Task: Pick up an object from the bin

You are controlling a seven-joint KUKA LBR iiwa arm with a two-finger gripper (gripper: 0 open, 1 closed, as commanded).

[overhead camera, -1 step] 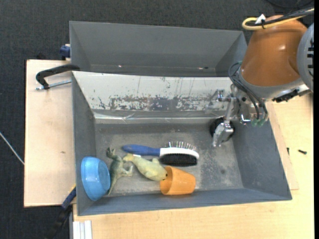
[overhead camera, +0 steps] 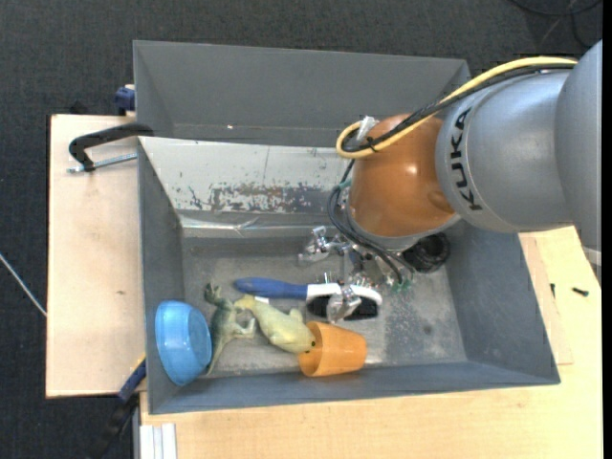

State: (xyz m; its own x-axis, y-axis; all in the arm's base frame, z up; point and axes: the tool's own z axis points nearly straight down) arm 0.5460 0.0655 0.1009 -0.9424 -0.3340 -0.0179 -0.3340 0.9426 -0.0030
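My gripper [overhead camera: 346, 280] hangs low in the middle of the bin, under the orange wrist cover. It is right above the white and black end of a blue-handled tool [overhead camera: 273, 288] that lies flat and points left. Just in front lies an orange cup [overhead camera: 335, 351] on its side. To the cup's left, a yellow-green toy lizard [overhead camera: 270, 325] sprawls along the bin floor.
A blue bowl [overhead camera: 182, 340] rests tipped in the front left corner. A black round thing [overhead camera: 426, 252] sits partly under the arm at the right. The arm comes in from the right over the bin's right wall.
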